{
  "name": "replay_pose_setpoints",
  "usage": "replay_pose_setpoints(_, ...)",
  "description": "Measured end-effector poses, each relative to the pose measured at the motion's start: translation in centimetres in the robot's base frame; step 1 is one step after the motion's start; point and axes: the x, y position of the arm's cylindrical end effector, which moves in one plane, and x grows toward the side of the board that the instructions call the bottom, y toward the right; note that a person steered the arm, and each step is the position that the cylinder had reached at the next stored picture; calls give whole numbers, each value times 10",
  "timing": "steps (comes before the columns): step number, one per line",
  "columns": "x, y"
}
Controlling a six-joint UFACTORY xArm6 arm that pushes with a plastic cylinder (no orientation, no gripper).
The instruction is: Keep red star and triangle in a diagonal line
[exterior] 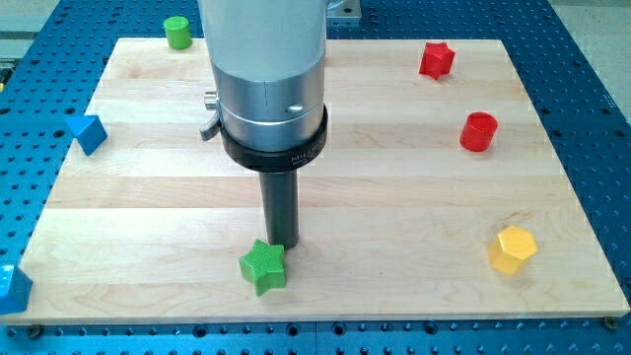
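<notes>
The red star (pixel 436 59) lies near the view's top right of the wooden board (pixel 394 197). A blue triangle (pixel 88 132) sits at the board's left edge. My tip (pixel 282 244) is low in the middle, touching the upper right of a green star (pixel 263 266), far from both the red star and the blue triangle.
A red cylinder (pixel 479 131) stands at the right. A yellow hexagon (pixel 513 248) lies at the lower right. A green cylinder (pixel 177 32) sits at the top left edge. Another blue block (pixel 12 288) lies on the board's lower left corner.
</notes>
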Motion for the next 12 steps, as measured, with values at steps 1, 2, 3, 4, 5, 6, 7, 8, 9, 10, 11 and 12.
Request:
replay_pose_setpoints(1, 0, 0)
replay_pose_setpoints(2, 1, 0)
replay_pose_setpoints(3, 0, 0)
replay_pose_setpoints(4, 1, 0)
replay_pose_setpoints(5, -52, 0)
replay_pose_setpoints(6, -98, 0)
replay_pose_setpoints(7, -128, 0)
replay_pose_setpoints(8, -128, 11)
replay_pose_setpoints(9, -142, 83)
replay_pose_setpoints(10, -163, 150)
replay_pose_setpoints(11, -208, 197)
replay_pose_setpoints(12, -272, 222)
